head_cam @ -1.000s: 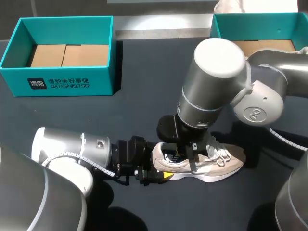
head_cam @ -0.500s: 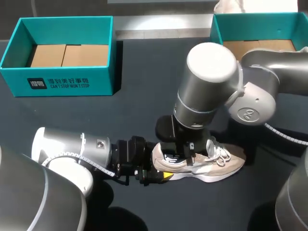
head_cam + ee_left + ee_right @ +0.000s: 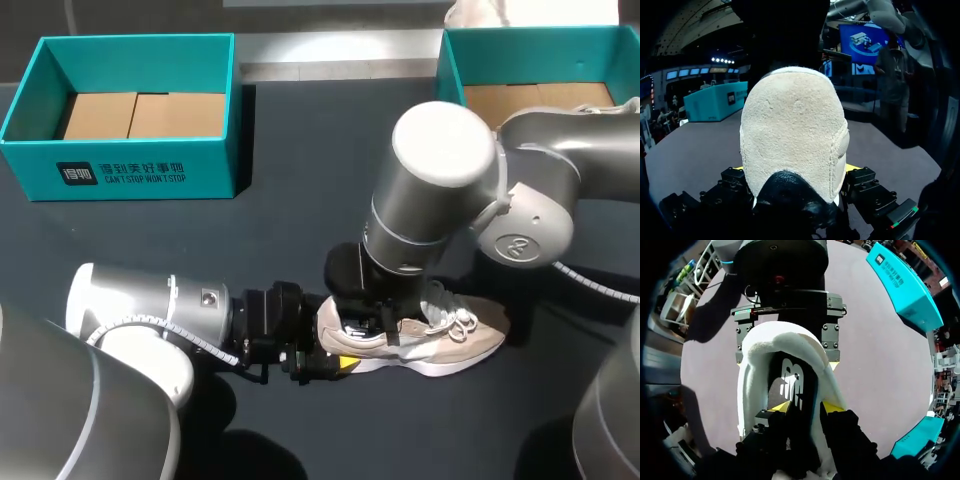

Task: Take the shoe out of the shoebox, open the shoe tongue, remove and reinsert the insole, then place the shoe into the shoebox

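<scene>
Left gripper is clamped on the heel of the shoe, lying low and level just over the table. Its wrist view shows the fuzzy cream heel filling the gap, with a yellow tip pressed in on either side.

Right gripper comes straight down from above and is dipped into the shoe's opening, so the two grippers sit nearly on top of each other at the heel end. Honestly can't tell whether it has hold of anything in there.

Biggest to smallest for the rest:
- dark table, everything sits on it
- left box, teal, at the far left corner, well apart from the shoe, with plain cardboard lining its bottom
- right box, also teal, at the far right corner, partly hidden behind the right arm
- the shoe itself — out of both boxes, upright on its sole in the near middle of the table, toe pointing right, heel toward the left arm
- white laces lying loose over the top
- dark insole with a white logo, inside the shoe, right under the right gripper
</scene>
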Action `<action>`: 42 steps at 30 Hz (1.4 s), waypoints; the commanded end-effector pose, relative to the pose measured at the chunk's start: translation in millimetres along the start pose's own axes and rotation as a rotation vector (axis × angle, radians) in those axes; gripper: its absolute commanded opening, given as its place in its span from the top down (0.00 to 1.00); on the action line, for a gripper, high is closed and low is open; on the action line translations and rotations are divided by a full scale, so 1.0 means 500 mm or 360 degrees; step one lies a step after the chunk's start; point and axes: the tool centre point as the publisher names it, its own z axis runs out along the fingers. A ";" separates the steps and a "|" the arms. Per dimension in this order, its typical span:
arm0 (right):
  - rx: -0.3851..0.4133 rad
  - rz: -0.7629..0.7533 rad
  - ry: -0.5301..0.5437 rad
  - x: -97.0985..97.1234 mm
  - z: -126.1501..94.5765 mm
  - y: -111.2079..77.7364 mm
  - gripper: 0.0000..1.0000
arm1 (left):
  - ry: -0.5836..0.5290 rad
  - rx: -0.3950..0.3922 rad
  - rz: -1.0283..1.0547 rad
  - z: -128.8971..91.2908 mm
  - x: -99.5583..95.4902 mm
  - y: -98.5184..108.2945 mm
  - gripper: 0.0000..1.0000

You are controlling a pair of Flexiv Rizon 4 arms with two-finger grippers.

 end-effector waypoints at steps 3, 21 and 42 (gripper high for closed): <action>0.0060 -0.0020 0.0057 0.002 0.061 0.003 0.65 | -0.0001 -0.0001 0.0004 0.004 0.005 0.000 1.00; 0.0080 0.0049 0.0210 0.040 0.090 -0.014 1.00 | -0.0001 -0.0001 0.0004 0.004 0.005 0.000 1.00; -0.0191 0.0090 0.0334 0.016 -0.022 -0.002 1.00 | -0.0001 -0.0001 0.0004 0.004 0.005 0.000 1.00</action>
